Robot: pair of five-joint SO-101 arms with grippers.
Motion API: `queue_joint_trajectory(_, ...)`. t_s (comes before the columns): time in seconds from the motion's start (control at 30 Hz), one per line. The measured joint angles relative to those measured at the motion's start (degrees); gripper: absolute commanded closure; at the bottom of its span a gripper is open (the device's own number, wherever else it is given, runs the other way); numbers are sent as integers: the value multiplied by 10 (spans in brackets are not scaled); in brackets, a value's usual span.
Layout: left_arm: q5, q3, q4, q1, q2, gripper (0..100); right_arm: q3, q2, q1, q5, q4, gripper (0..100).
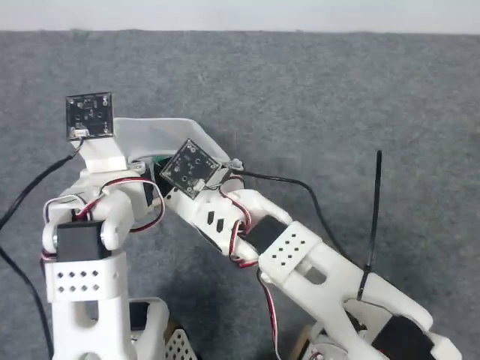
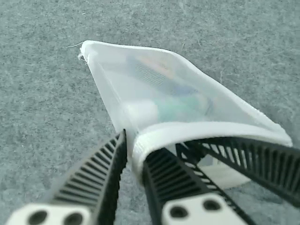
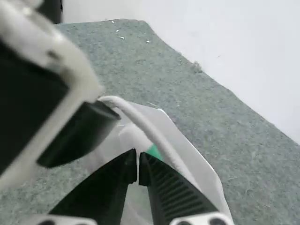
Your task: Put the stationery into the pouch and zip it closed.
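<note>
A white see-through pouch [image 1: 161, 135] is held up above the grey mat, just beyond both wrist cameras. Inside it I see stationery: a green item [image 2: 183, 105] and a white block [image 2: 140, 111]. My left gripper [image 2: 133, 150] is shut on the pouch's thick white zip band at the near corner. The right gripper [image 3: 138, 164] has its fingers together inside the pouch's open mouth, with a green item [image 3: 152, 151] just past its tips. The left wrist view also shows those right fingers [image 2: 234, 154] under the band, close beside mine.
Grey mat [image 1: 337, 97] spreads around the pouch with open room to the right and far side. A thin black strip [image 1: 373, 217] stands up from the right arm. A black cable [image 1: 300, 187] runs off its wrist. Pale floor [image 1: 240, 15] lies past the mat's far edge.
</note>
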State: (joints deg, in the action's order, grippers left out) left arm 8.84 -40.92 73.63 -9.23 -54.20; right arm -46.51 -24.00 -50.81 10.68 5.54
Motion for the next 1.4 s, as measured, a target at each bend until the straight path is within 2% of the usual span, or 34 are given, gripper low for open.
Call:
queue_joint_trajectory(0.3,0,0,0,1,0,988,2,-4,1,0,50,993)
queue_joint_trajectory(0.6,0,0,-1,-5,0,988,0,-142,21,0,197,993)
queue_joint_trajectory(0.77,0,0,-14,-49,0,988,0,-163,24,0,242,993)
queue_joint_trajectory(1.17,67,0,-35,-167,0,988,54,-151,41,0,369,992)
queue_joint_trajectory(1.4,76,-18,-62,-207,0,988,150,-40,72,-65,437,991)
